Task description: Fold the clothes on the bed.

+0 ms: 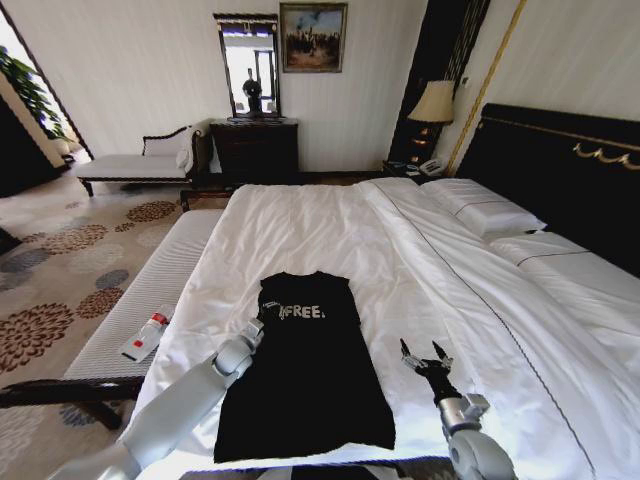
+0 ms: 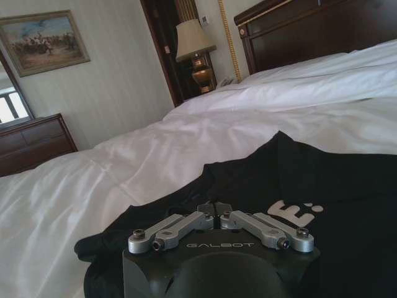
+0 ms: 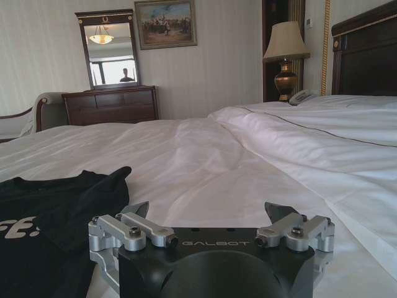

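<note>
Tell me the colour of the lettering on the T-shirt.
White, on the black T-shirt; the lettering shows best in the head view.

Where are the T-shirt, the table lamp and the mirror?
T-shirt [image 1: 305,380], head view, middle of the black fabric.
Lamp [image 1: 434,101], head view, on its shade.
Mirror [image 1: 250,68], head view, on the glass.

We see the T-shirt [image 1: 305,375] as soft matt black cloth lying on the bed [image 1: 300,225], whose smooth white sheets crease lightly. Its headboard [image 1: 560,170] looks like dark polished wood, and our left gripper [image 2: 217,218] has brushed metal links on matt black plastic.
</note>
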Available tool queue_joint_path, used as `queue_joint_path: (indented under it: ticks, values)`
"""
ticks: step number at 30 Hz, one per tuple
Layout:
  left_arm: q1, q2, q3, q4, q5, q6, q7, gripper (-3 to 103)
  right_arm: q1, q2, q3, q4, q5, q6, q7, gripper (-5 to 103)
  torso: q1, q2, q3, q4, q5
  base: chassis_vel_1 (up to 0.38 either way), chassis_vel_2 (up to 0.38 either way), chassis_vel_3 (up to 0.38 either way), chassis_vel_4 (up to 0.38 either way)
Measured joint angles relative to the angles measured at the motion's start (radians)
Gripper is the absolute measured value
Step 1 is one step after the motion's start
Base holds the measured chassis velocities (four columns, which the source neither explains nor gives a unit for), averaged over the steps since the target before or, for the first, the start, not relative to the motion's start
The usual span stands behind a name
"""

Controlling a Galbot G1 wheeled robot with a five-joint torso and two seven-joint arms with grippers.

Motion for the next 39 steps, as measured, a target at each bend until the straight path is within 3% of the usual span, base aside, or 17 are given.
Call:
queue_joint_path:
  ticks: [7, 20, 30, 36, 39]
  values:
    - [0.022, 0.025, 0.013, -0.004, 0.023, -0.015, 0.016, 0, 0.002, 0.0, -0.003, 0.0, 0.0, 0.0, 0.0, 100, 0.0, 0.0, 0.0, 0.0, -0.0001, 0.0, 0.0, 0.0, 0.0]
    - [0.104, 0.131, -0.023, -0.05, 0.049, -0.048, 0.061, 0, 0.005, 0.001, -0.001, -0.001, 0.0, 0.001, 0.0, 100, 0.0, 0.0, 0.0, 0.0, -0.0001, 0.0, 0.0, 0.0, 0.0]
    - [0.129, 0.14, -0.042, -0.052, 0.091, -0.058, 0.054, -1, 0.002, 0.001, -0.003, 0.004, 0.0, 0.002, 0.0, 100, 0.0, 0.0, 0.0, -0.0002, -0.0002, 0.0, 0.0, 0.0, 0.0]
    - [0.19, 0.162, -0.129, -0.098, 0.113, -0.052, 0.033, 23, 0.004, 0.002, -0.008, 0.008, -0.001, 0.002, 0.0, 100, 0.0, 0.0, 0.0, -0.0001, -0.0002, 0.0, 0.0, 0.0, 0.0]
    - [0.215, 0.172, -0.159, -0.117, 0.123, -0.056, 0.032, 28, 0.006, 0.002, -0.013, 0.009, -0.001, 0.002, 0.0, 100, 0.0, 0.0, 0.0, 0.0, 0.0, 0.0, 0.0, 0.0, 0.0]
